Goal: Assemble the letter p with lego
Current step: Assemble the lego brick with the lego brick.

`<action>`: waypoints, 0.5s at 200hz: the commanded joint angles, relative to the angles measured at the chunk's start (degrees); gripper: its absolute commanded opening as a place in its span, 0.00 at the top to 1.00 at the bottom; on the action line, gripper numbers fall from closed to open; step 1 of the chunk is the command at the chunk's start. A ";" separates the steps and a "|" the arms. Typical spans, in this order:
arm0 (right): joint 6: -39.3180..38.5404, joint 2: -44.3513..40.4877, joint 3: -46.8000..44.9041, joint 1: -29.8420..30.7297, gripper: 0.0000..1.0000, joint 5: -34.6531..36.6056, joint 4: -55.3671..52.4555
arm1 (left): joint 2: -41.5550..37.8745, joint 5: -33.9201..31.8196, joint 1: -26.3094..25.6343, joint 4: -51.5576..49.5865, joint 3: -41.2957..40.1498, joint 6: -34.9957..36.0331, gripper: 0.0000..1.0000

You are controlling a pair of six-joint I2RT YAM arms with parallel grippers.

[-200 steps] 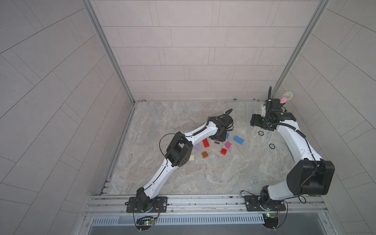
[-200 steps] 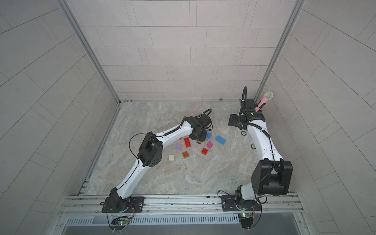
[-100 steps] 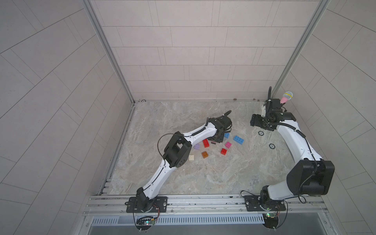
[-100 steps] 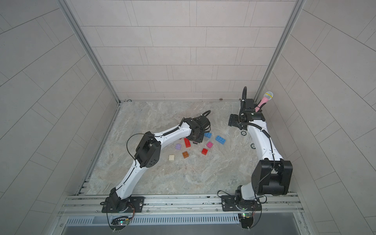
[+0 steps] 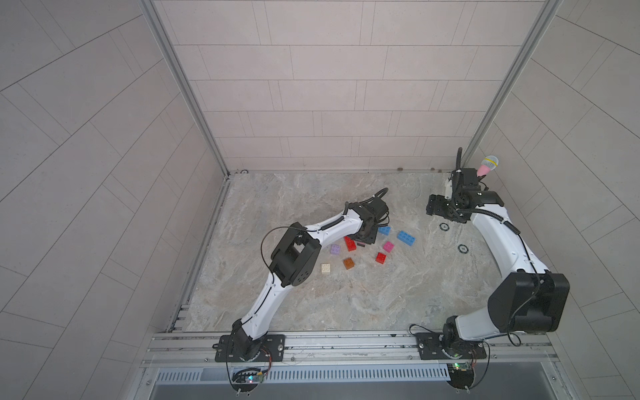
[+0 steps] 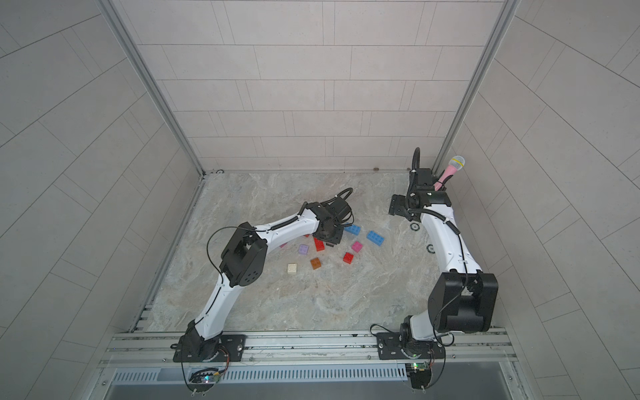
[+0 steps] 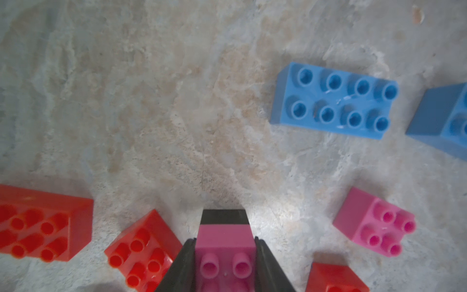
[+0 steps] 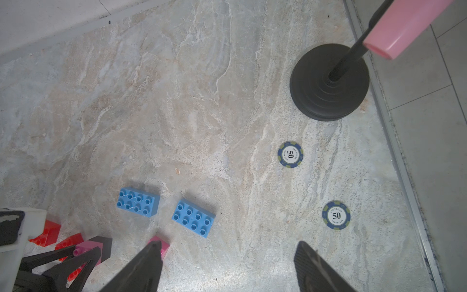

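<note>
Left gripper (image 7: 224,242) clamps a pink brick (image 7: 223,237) seated on a black brick (image 7: 223,217). Arm has shifted only slightly. I judge the P barely begun. Red bricks (image 7: 141,250) crowd the stack. Right gripper (image 8: 227,265) spread wide, empty, near blue bricks (image 8: 193,217); poker chips (image 8: 290,154) well apart.

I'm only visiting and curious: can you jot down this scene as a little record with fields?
Left gripper: shut on pink brick, which is joined to a black brick
Right gripper: open, empty
Loose: blue bricks, red bricks, second pink brick, lilac brick, cream brick, orange-brown brick
Also there: poker chips, pink microphone on stand
Letter p: not yet built
</note>
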 commanded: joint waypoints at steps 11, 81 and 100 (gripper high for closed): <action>-0.78 -0.42 -0.42 -0.25 0.15 0.89 -1.22 | 4.49 3.59 0.36 -12.81 -9.63 0.65 0.63; -0.82 -0.34 -0.24 -0.35 0.15 0.71 -1.21 | 2.15 6.88 -0.78 -9.41 -10.09 1.70 0.63; -0.82 -0.26 -0.15 -0.34 0.15 0.72 -1.22 | 2.49 8.05 -1.18 -9.48 -9.46 1.76 0.63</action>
